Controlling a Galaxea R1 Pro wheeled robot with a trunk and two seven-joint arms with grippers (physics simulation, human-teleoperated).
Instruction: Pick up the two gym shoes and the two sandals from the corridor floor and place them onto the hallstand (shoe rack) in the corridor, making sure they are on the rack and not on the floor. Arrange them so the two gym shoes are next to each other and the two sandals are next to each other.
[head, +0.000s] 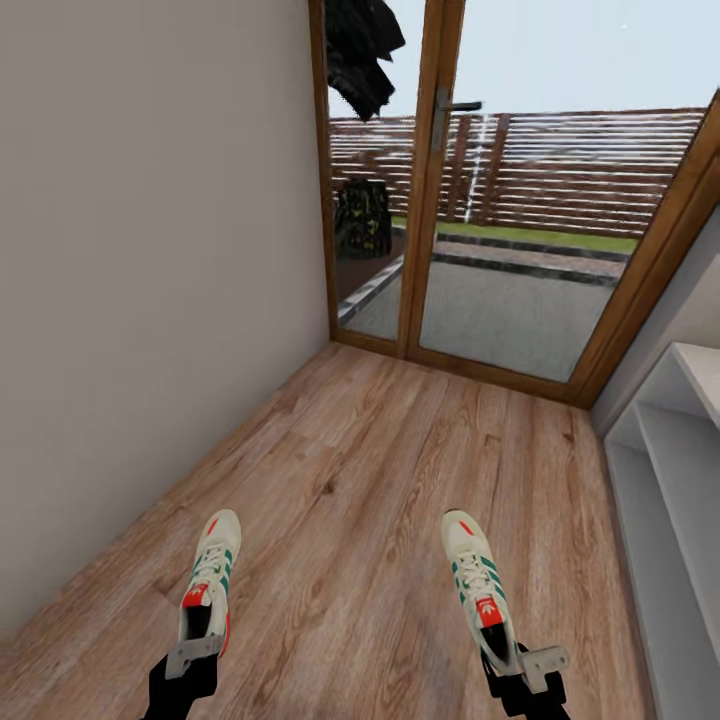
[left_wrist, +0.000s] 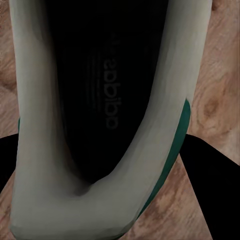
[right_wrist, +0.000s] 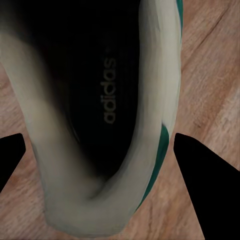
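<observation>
From the head camera, the left gripper has the heel of 1 sneaker, the left shoe, which points forward from it toward the glass door. The right gripper has the heel of the other, the right shoe, likewise stretching ahead of it. Both shoes appear lifted over the wood floor, though how high I cannot tell. The 2 shoes are well apart from each other. The white rack stands off to the outer side of the right gripper, its visible shelves bare.

In the left wrist camera, the left shoe's dark opening and cream collar sit right before the gripper, with black fingers flanking the heel on either side; it looks clamped on the shoe.

In the right wrist camera, the right shoe's collar sits between black fingers in the same way, apparently gripped.

Judging from this, both sneakers are picked up but not yet on the rack; carrying them over and setting them side by side remains, then the 2 sandals.
</observation>
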